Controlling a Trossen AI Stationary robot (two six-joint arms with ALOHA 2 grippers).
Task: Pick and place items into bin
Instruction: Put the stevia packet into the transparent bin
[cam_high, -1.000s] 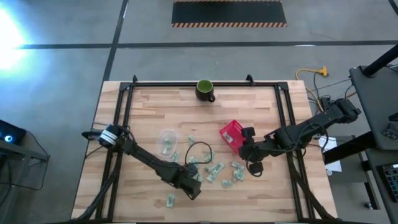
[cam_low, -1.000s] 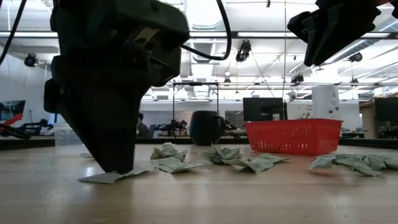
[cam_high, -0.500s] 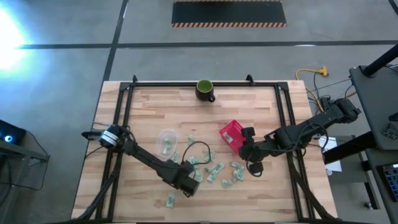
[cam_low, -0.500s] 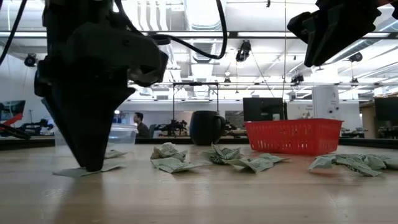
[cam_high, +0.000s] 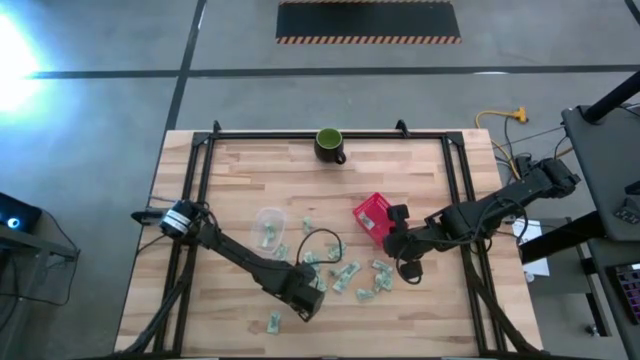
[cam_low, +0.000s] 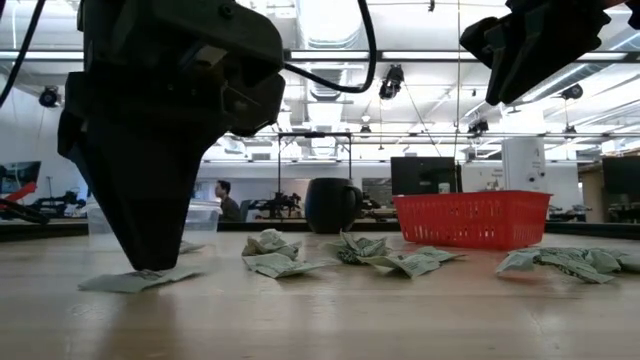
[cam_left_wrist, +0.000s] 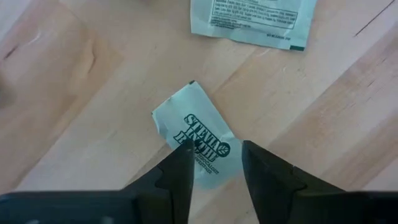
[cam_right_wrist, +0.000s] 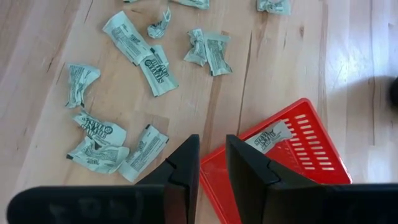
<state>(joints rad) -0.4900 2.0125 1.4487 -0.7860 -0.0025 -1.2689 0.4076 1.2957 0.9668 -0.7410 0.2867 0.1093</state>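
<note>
Several pale green-and-white packets (cam_high: 350, 275) lie scattered on the wooden table, and one packet (cam_right_wrist: 267, 135) lies in the red bin (cam_high: 372, 213). My left gripper (cam_left_wrist: 214, 155) points down near the table's front, its fingers apart. Its tips (cam_low: 150, 265) stand over one flat packet (cam_left_wrist: 193, 140), which lies on the wood. My right gripper (cam_right_wrist: 211, 155) hangs above the bin's near edge with a narrow gap between its fingers and nothing in it. My left gripper comes from above, pointing down, and its fingertips (cam_low: 148, 262) stand on or just over one end of the flat packet (cam_low: 125, 282). One finger (cam_left_wrist: 180, 162) overlaps the packet's printed face. Whether they still touch it, I cannot tell. The packet lies flat on the table.
A dark green mug (cam_high: 329, 145) stands at the far edge. A clear plastic cup (cam_high: 268, 225) lies left of the packets. A second packet (cam_left_wrist: 249, 22) lies just beyond the left gripper. A black cable loops over the packets (cam_high: 318, 240). Black frame rails run along the table's left and right sides.
My left gripper's fingertips have swung toward the table's left edge, and the flat packet under them has slid the same way along the wood.
</note>
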